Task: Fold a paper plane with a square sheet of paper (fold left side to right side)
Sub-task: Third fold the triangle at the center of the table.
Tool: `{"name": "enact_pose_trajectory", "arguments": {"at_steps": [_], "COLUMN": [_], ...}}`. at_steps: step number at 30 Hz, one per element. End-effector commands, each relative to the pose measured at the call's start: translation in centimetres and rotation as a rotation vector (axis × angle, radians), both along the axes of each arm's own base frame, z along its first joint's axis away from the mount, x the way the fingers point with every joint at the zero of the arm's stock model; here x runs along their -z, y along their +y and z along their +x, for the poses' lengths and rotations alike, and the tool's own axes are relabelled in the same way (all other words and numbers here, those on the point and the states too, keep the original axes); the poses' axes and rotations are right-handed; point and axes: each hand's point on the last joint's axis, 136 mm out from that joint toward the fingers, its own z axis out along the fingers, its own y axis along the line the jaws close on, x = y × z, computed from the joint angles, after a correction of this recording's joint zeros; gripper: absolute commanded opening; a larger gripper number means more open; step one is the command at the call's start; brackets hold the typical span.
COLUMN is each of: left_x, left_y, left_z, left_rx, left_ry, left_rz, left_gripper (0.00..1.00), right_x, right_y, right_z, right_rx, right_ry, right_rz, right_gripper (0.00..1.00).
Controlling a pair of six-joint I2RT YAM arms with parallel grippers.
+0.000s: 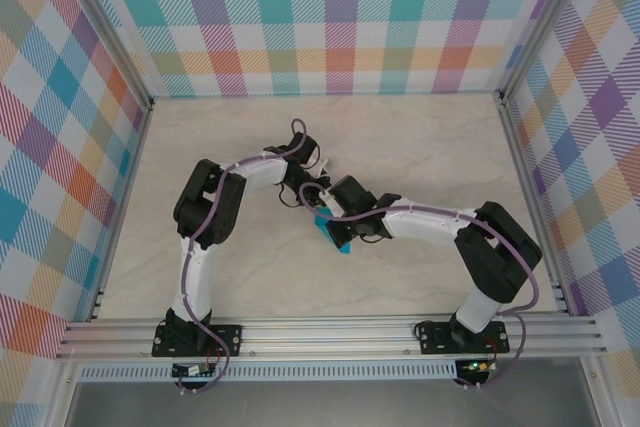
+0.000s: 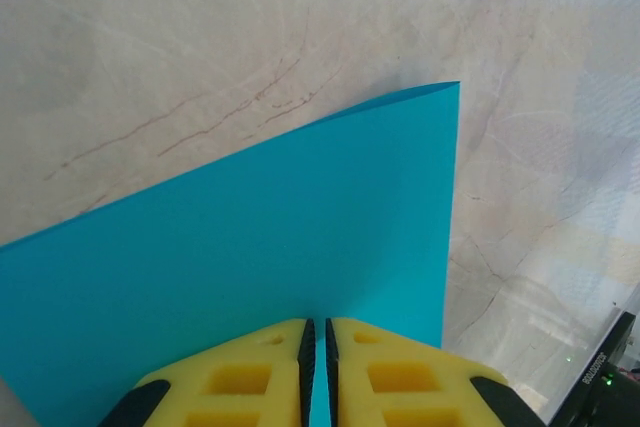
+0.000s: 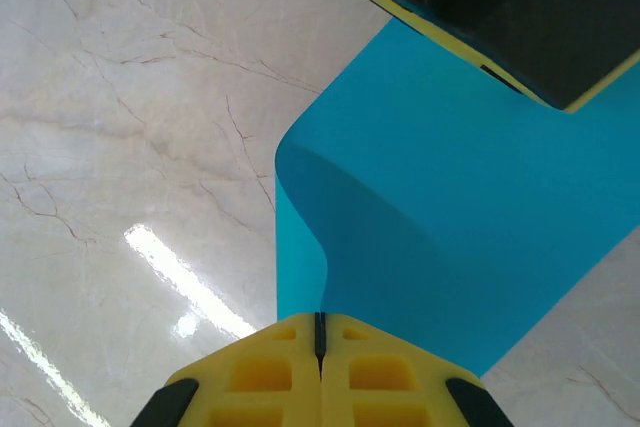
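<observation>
We looked down from above and saw the left arm (image 1: pixel 205 227) and the right arm (image 1: pixel 440 219) bent in toward each other. Their tips met near the middle of the pale, stone-look table (image 1: pixel 420 147). The teal-blue sheet of paper (image 1: pixel 333 232) was between the 2 tips, and a small bit of it peeked out from under the arms.

From the left wrist we saw the left claw (image 2: pixel 317 332) with its 2 yellow fingers (image 2: pixel 240 377) almost pressed together. A thin strip of the paper sat in the narrow slit between them, but this claw was not yet pinching the sheet. The paper spread away from the claw as a wide, smooth flap with 1 sharp corner at the far right. We could not tell how much of it lay on the table.

From the right wrist we saw the right claw (image 3: pixel 320 327) with its fingers tight together. The paper ran right into their tips, so this claw was pinching the sheet. Here the paper was bent in a soft, round curve, not a sharp fold. At the top right of this view, the black and yellow left claw was over the far side of the same sheet. Bright spots of light (image 3: pixel 180 277) shone on the table to the left of the paper.

Checked walls (image 1: pixel 330 17) in many colours stood on 3 sides of the table. A silver metal rail (image 1: pixel 330 332) ran along the near edge.
</observation>
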Motion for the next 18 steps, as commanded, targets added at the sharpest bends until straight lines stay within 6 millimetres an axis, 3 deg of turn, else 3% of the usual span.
{"name": "enact_pose_trajectory", "arguments": {"at_steps": [1,18], "left_x": [2.6,2.6], "left_y": [0.8,0.7], "left_z": [-1.2,-1.3], "left_rx": [0.019,0.031], "left_ry": [0.042,0.034], "left_rz": [0.095,0.116], "left_gripper": [0.15,0.12], "right_x": [0.1,2.3], "right_y": [-0.5,-2.7], "right_z": [-0.5,2.0], "right_rx": [0.027,0.154], "right_ry": [0.062,0.125], "right_rz": [0.031,-0.049], "right_gripper": [0.00,0.00]}}
